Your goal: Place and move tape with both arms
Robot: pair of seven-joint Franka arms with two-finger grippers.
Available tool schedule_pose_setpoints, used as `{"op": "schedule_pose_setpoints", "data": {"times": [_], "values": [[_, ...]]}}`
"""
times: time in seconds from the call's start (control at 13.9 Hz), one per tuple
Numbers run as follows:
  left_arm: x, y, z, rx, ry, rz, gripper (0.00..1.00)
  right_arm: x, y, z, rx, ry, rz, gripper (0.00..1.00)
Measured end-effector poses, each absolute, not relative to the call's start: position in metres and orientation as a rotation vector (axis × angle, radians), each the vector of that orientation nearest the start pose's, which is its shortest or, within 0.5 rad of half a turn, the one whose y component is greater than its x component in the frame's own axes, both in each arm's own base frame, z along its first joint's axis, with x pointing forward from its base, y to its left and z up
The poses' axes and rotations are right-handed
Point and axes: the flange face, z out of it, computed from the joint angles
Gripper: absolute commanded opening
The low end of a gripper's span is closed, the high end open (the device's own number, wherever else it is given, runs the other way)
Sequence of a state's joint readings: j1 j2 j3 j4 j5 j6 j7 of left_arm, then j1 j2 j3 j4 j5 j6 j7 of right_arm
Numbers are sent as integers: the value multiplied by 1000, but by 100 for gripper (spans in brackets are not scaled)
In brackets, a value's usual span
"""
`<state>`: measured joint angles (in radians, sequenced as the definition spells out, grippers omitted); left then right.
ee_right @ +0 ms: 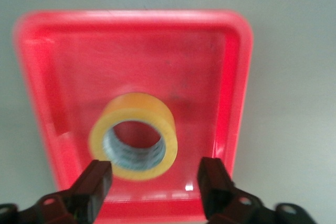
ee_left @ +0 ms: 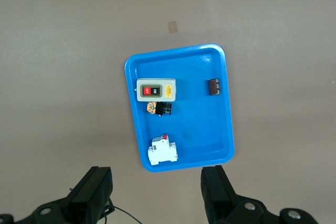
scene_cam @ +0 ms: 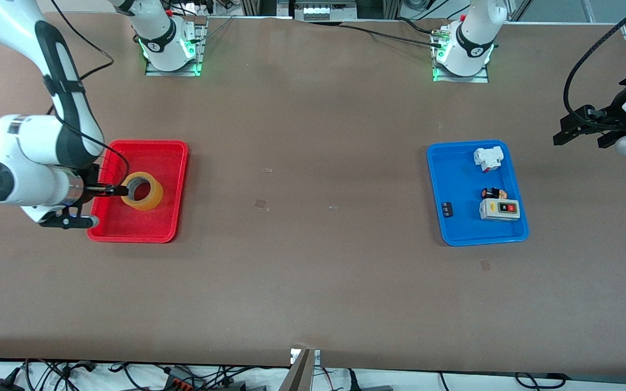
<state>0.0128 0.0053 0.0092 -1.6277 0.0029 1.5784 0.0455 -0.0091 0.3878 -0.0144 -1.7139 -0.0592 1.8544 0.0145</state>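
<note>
The tape point(scene_cam: 150, 202), a yellow-tan roll, lies flat in a red tray point(scene_cam: 150, 144) toward the right arm's end of the table. My right gripper point(scene_cam: 111, 190) hangs low over the tray's outer edge, right beside the roll. In the right wrist view the right gripper point(ee_right: 155, 182) is open and empty. The tape point(ee_right: 152, 106) sits just ahead of its fingertips, not between them. My left gripper point(scene_cam: 582, 136) waits open and empty above the bare table at the left arm's end, beside the blue tray point(scene_cam: 454, 163). It is also open in the left wrist view point(ee_left: 156, 192).
The blue tray point(ee_left: 199, 124) holds a grey switch box point(scene_cam: 500, 208), a small white block point(scene_cam: 488, 158), a black push-button part point(scene_cam: 493, 193) and a small dark part point(scene_cam: 447, 209). Bare brown table lies between the two trays.
</note>
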Motion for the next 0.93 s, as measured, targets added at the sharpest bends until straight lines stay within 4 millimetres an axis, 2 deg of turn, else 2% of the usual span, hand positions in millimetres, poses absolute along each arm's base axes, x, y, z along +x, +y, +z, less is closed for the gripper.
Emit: {"op": "schedule_pose_setpoints", "data": {"times": [0.22, 0.36, 0.5, 0.65, 0.93], "values": [[554, 13, 596, -3139, 25, 84, 100, 644, -8, 435, -3172, 14, 340, 100], [554, 13, 596, -3139, 17, 83, 100, 651, -4, 482, -3133, -13, 268, 100], [554, 13, 596, -3139, 12, 83, 100, 654, -3, 522, -3124, -35, 199, 100], [554, 13, 596, -3139, 10, 83, 100, 655, -6, 548, -3128, -33, 137, 100], [554, 13, 596, -3139, 9, 83, 100, 657, -19, 558, -3136, 0, 87, 100]]}}
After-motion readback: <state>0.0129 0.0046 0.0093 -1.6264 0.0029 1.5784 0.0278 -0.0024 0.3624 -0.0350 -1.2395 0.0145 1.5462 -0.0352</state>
